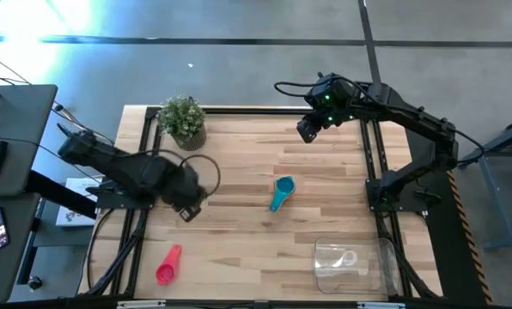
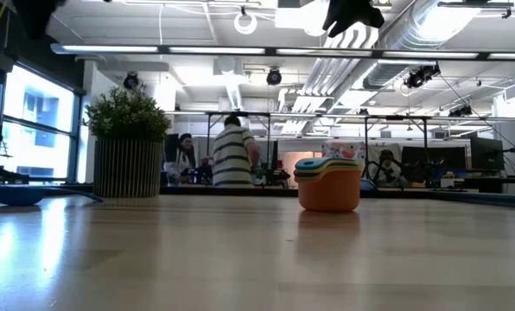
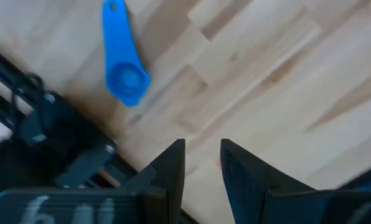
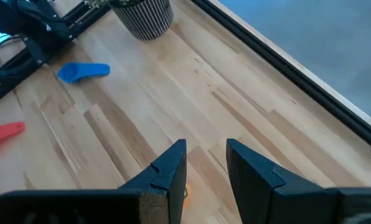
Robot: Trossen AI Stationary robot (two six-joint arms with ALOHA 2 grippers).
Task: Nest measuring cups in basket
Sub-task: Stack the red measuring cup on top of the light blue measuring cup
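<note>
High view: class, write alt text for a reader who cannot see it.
Seen from above, a wooden table holds a teal-topped cup stack at centre, a pink cup, a clear basket and a potted plant. The left gripper hangs left of the stack; the right gripper hangs at the far edge.

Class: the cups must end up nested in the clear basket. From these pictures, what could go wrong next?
1. The blue cup lies close to the table's dark edge frame; a clumsy grasp might push it against the frame.
2. The nested stack stands apart from the basket; lifted as one, it might come apart.
</note>
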